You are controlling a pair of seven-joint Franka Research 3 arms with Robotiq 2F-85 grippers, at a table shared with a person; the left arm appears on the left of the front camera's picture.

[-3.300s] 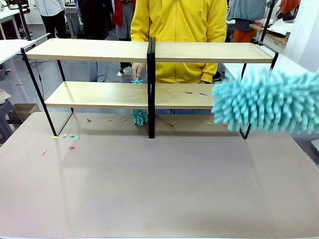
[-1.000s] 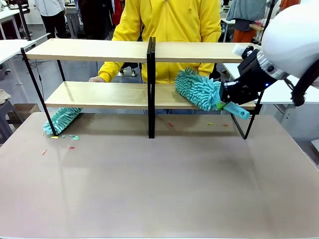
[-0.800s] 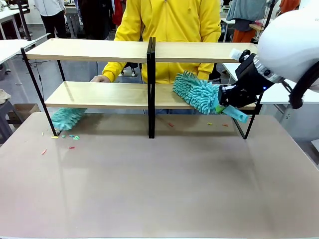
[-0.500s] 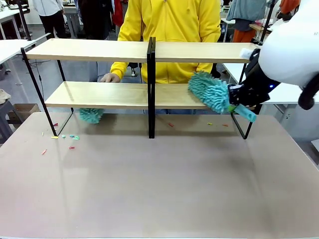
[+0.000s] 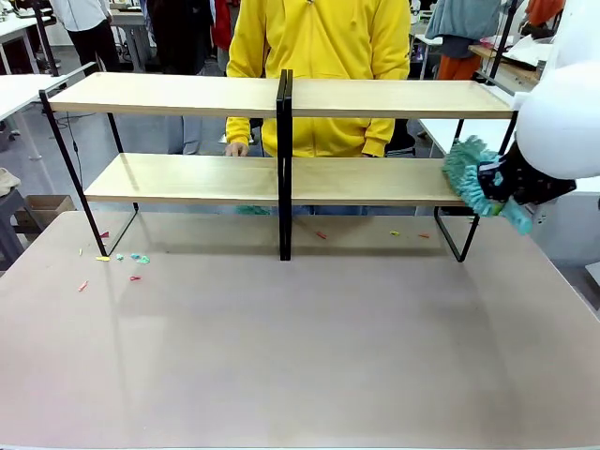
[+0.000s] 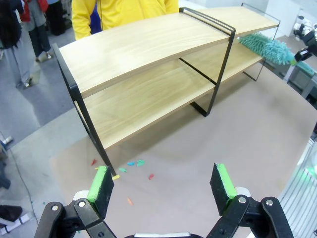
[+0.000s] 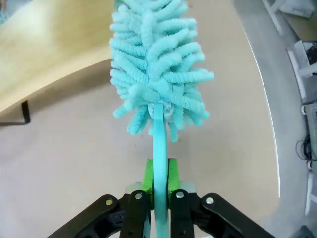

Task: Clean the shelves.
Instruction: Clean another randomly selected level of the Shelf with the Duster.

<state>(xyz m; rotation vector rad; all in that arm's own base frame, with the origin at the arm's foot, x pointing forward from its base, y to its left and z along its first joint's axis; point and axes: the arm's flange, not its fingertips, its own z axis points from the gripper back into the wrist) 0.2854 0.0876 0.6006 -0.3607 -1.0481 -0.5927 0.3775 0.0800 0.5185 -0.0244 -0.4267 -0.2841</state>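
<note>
Front view: right end effector (image 5: 497,183), clenched on fluffy turquoise microfibre duster (image 5: 466,173), sits at right-frame end of two-tier light-wood black-framed shelves (image 5: 281,98); sweeping lower board, next stroke likely leftward.

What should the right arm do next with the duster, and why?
Probably sweep the duster back left along the lower board of the shelves. The right gripper is shut on its handle, and its head sits at the board's right end. The left gripper hangs open over the table, well above the small coloured scraps.
</note>
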